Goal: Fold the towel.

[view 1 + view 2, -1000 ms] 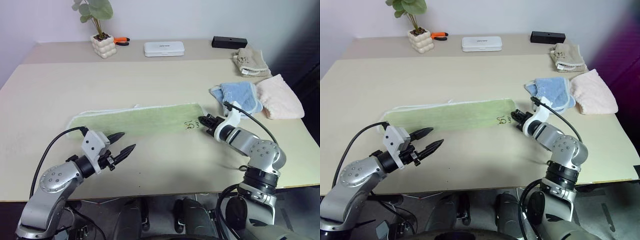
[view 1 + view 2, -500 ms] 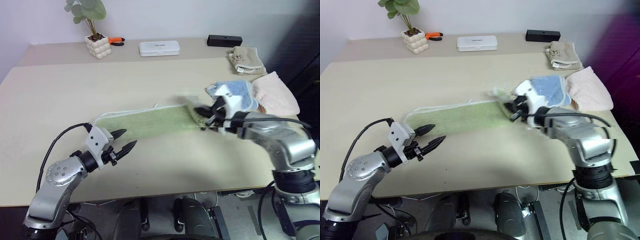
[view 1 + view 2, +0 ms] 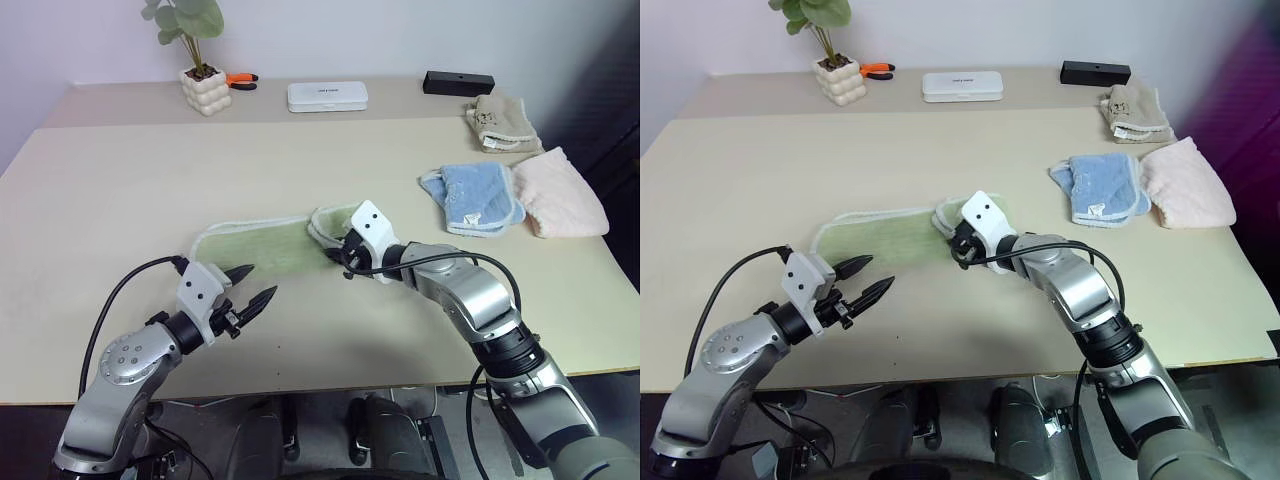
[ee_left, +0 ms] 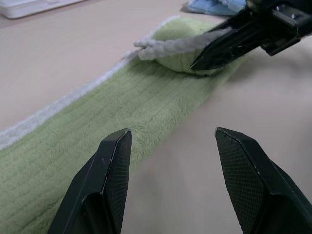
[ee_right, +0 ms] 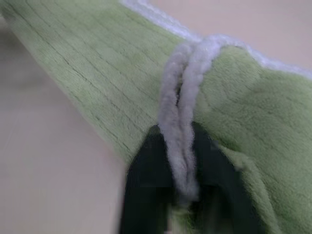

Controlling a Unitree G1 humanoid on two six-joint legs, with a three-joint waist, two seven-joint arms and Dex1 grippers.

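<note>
Two grippers over table (image 3: 120, 180): left gripper (image 3: 250, 286) gaping, empty, at 7 o'clock of green towel (image 3: 255, 243). Right wrist view: right gripper (image 5: 179, 192) pinching doubled white edging. Mid-fold, probably; next, laying end flat leftward.

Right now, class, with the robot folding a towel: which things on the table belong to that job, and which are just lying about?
Belong to the job:
- green towel
- right tool, pinching the towel's whitish edge
- left tool, open, beside the towel

Just lying about:
- blue towel
- pink towel
- beige cloth
- potted plant
- pliers
- white case
- black box
</note>
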